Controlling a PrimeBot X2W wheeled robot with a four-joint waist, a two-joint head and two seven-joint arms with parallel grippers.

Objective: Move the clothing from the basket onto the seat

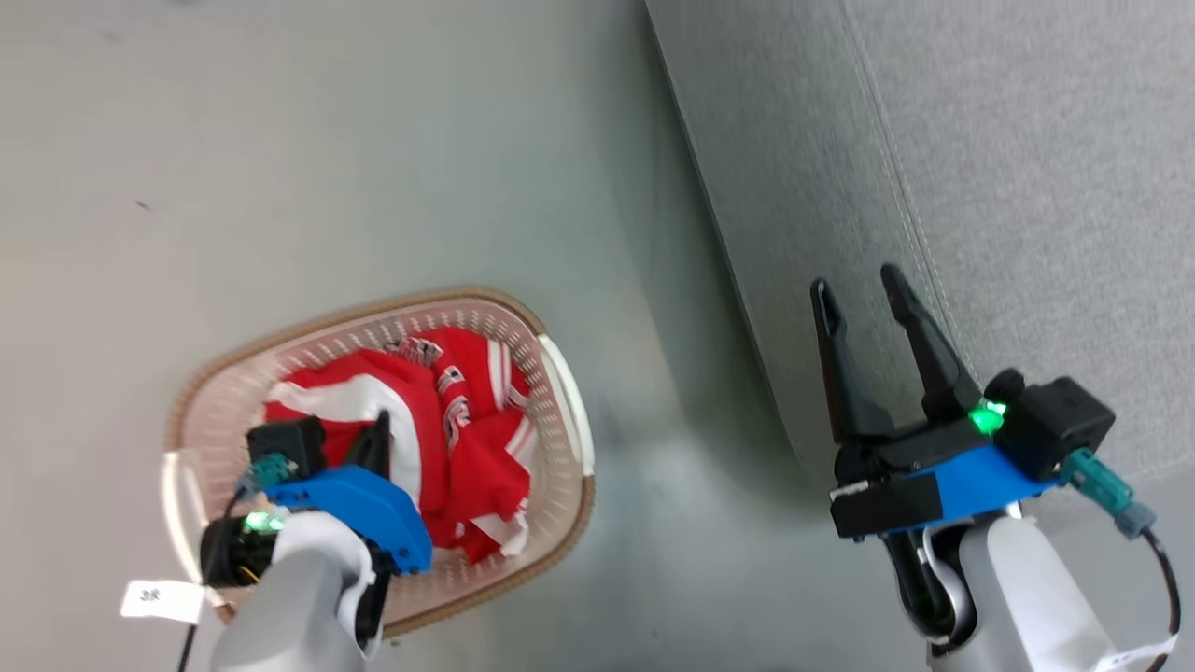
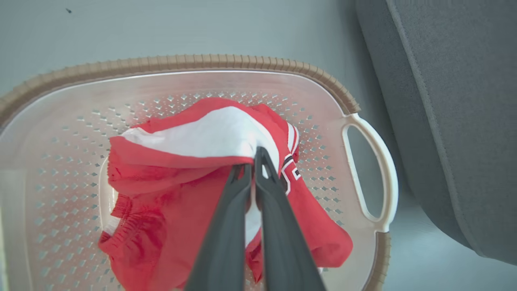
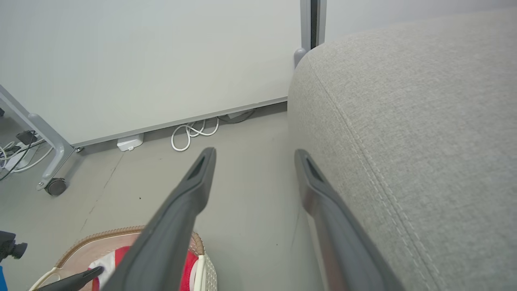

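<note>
Pinching a thin ridge of cloth where a white panel meets the red, the left gripper (image 2: 253, 158) has its jaws pressed together on the clothing (image 2: 177, 169), which lies bunched in the bottom of the basket (image 2: 181, 62). The fabric peaks up toward the fingertips, so the hold looks real, though only a narrow fold is caught. I judge these garments to be light, limp and rather slick: they will hang long and swing when raised, and a shallow pinch on one smooth layer could slide out. A thicker place, such as a gathered hem, a striped seam or several layers bunched together, would be the safer hold, and the crest of the heap is easier to reach than anything flat against the perforated wall. The piece with lettering (image 2: 291, 167) lies touching the held one on the handle side, and I cannot tell whether the two are tangled; if they are, one may drag the other up and drop it on the floor (image 1: 280, 140). The lift should carry the trailing cloth above the braided rim. Farther off, the right gripper (image 1: 854, 278) hovers with its jaws spread wide and nothing between them, at the front edge of the seat (image 1: 1027, 140), a broad grey cushion near the basket across a strip of floor.
</note>
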